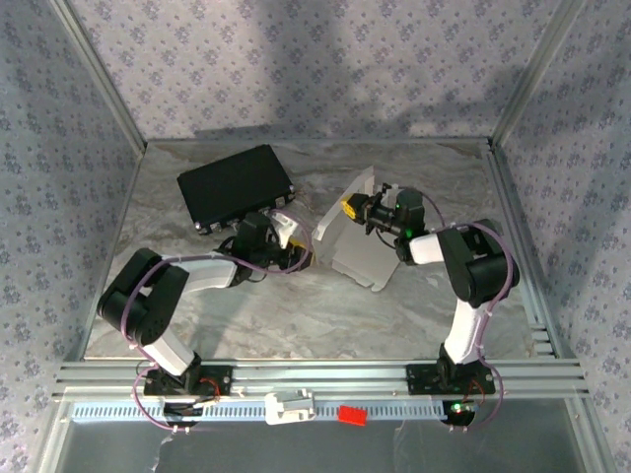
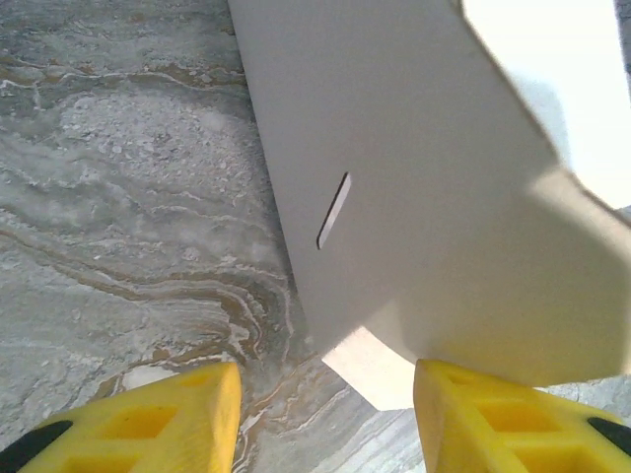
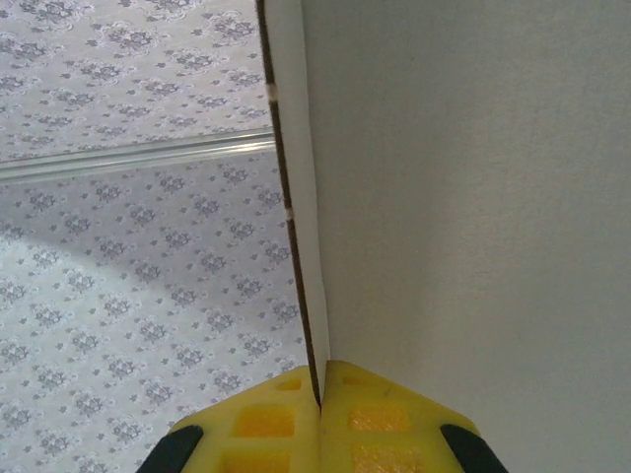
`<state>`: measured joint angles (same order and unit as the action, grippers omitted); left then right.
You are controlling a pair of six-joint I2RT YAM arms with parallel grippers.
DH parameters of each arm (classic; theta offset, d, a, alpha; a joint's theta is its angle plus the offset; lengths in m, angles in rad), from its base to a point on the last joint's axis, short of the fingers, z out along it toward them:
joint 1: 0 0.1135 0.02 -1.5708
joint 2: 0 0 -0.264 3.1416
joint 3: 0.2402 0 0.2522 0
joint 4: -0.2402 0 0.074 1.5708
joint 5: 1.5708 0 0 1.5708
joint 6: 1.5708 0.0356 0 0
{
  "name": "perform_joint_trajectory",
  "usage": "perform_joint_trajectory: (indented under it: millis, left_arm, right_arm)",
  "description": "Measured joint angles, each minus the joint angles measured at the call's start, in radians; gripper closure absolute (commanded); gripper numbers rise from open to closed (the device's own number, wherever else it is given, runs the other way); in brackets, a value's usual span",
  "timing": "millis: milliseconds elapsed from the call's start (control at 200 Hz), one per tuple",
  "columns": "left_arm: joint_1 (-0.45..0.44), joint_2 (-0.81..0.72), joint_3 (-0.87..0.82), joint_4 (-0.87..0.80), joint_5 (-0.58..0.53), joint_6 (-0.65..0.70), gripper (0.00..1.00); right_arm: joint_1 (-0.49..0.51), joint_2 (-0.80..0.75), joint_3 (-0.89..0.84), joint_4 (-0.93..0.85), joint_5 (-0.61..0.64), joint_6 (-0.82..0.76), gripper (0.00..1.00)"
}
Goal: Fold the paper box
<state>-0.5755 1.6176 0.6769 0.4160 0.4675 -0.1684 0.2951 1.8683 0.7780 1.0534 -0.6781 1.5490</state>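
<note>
Top external, paper box (image 1: 355, 254) — white, partly folded

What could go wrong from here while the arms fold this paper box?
The right fingers pinch only a thin edge of the paper box, so a pull might slip off or tear that flap. The left fingers stand open at the sheet's other side, not gripping it, so the raised sheet could swing or slide on the table. They also work close to the black case and might nudge it.
</note>
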Motion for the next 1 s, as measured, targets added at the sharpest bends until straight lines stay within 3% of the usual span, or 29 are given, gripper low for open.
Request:
perform_joint_trajectory:
  millis: [999]
  left_arm:
    - [-0.060, 0.042, 0.062, 0.052, -0.077, -0.087, 0.51]
  right_arm:
    - [0.010, 0.017, 0.008, 0.076, 0.073, 0.060, 1.00]
